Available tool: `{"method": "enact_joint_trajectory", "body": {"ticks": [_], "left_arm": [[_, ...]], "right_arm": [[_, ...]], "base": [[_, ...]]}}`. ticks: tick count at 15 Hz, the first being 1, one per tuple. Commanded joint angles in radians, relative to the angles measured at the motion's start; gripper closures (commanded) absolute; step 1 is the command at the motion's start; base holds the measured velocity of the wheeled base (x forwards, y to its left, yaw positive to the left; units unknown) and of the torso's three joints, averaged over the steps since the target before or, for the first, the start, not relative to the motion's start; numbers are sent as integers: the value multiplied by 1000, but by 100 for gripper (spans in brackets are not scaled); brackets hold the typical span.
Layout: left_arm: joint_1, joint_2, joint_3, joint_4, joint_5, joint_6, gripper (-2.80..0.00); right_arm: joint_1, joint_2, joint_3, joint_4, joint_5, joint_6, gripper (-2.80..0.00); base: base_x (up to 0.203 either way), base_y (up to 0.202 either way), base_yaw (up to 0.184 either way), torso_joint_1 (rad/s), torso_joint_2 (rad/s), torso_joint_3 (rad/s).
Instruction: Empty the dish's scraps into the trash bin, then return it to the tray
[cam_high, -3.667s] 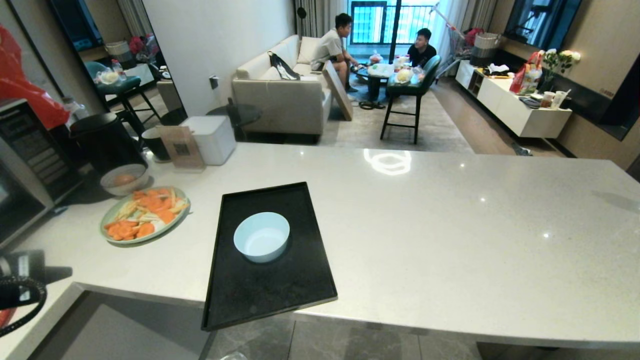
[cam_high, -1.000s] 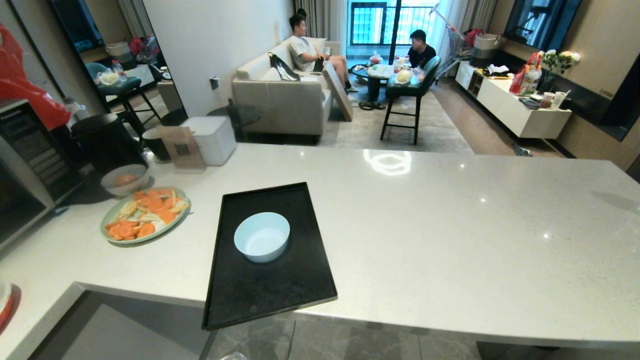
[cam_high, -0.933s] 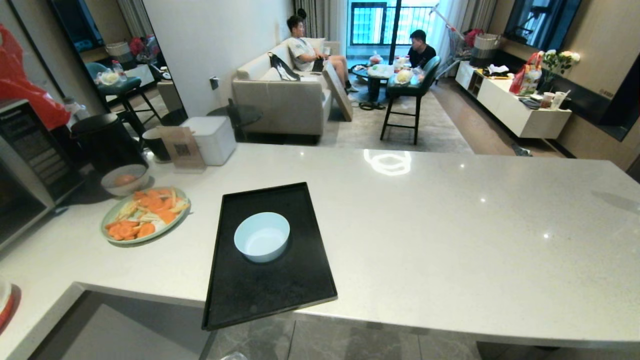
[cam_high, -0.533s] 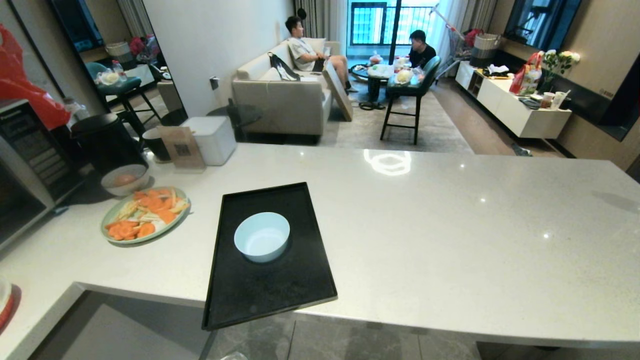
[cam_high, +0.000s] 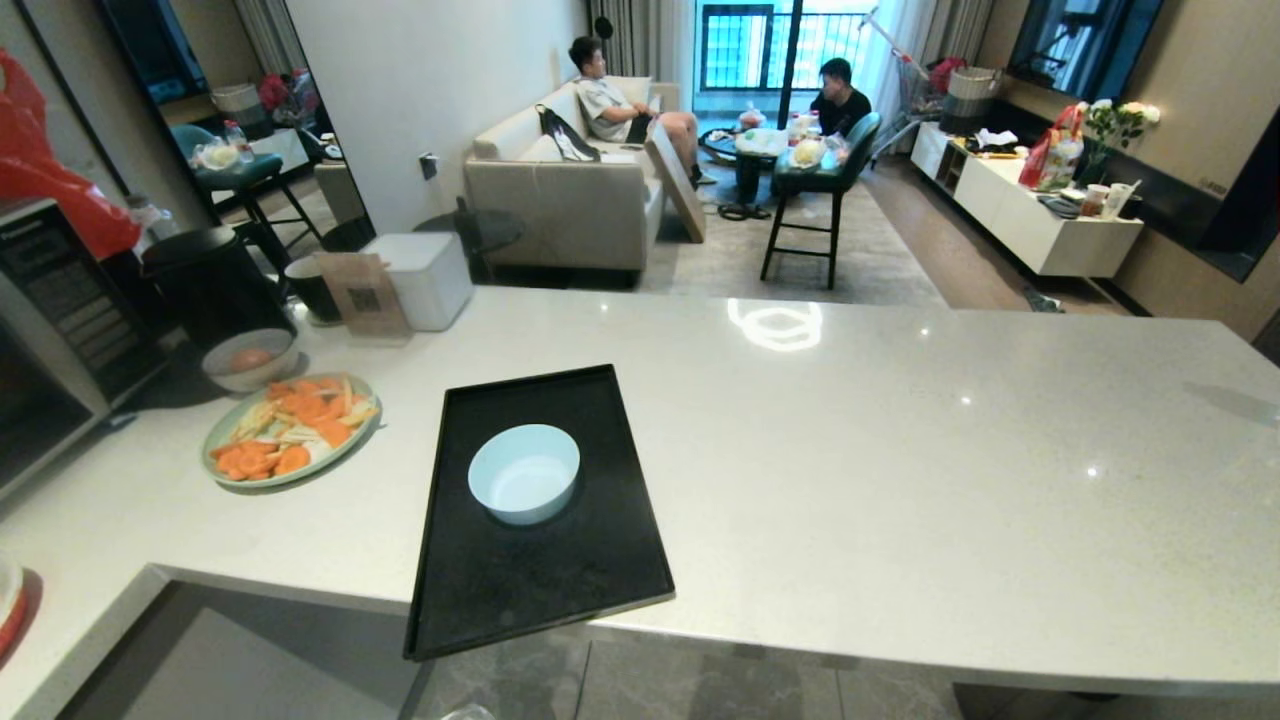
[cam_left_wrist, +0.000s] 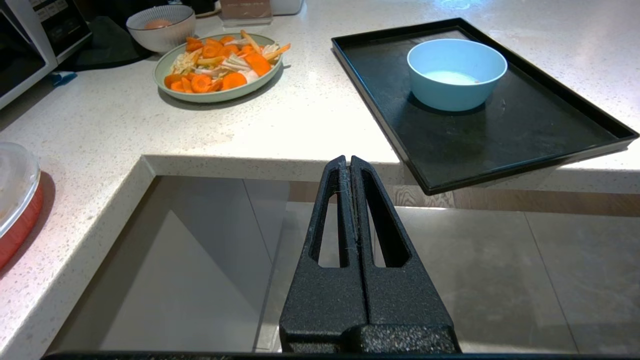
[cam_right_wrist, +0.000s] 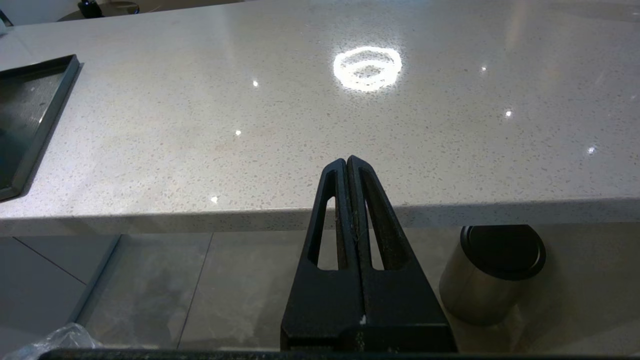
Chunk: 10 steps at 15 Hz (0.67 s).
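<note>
One pale-blue dish (cam_high: 523, 473) stood upright on the far half of the black tray (cam_high: 540, 590), its whitish inside showing no scraps apart from a tiny speck near the wall in the left wrist view. The tray lay on the speckled white countertop (cam_high: 900, 470) with its near corner jutting past the counter's edge over the tiled floor. To the robot's left, well apart from the tray, one pale-green plate (cam_high: 290, 430) held a heap of orange slices mixed with pale strips; just beyond it one greyish-white bowl (cam_high: 248, 358) contained a single rounded orange-brown item. Farther back stood a dark cylindrical container (cam_high: 215, 285), a brown card with a printed code (cam_high: 365, 293) and a white box (cam_high: 425, 278). A red-rimmed vessel covered in clear film (cam_left_wrist: 17, 200) sat at the left edge of the counter. The left gripper (cam_left_wrist: 349, 165) hung above counter level before the tray, fingers pressed together and holding nothing. The right gripper (cam_right_wrist: 347, 165) hung likewise, closed and empty, beside one steel cylinder bin with a black lid (cam_right_wrist: 492, 272) on the floor. Crinkled clear plastic (cam_right_wrist: 60, 340) showed at the corner of the right wrist view. Two people (cam_high: 620, 100) sat in the room beyond.
</note>
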Motion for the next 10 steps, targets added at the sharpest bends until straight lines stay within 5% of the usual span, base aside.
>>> {"method": "enact_joint_trajectory", "body": {"ticks": [1,10], "left_arm": [[0,-1,0,-2,0,0,0],[0,-1,0,-2,0,0,0]], "right_arm": [[0,0,0,-1,0,0,0],[0,0,0,-2,0,0,0]], "base": [[0,0,0,0,0,0],[0,0,0,0,0,0]]}}
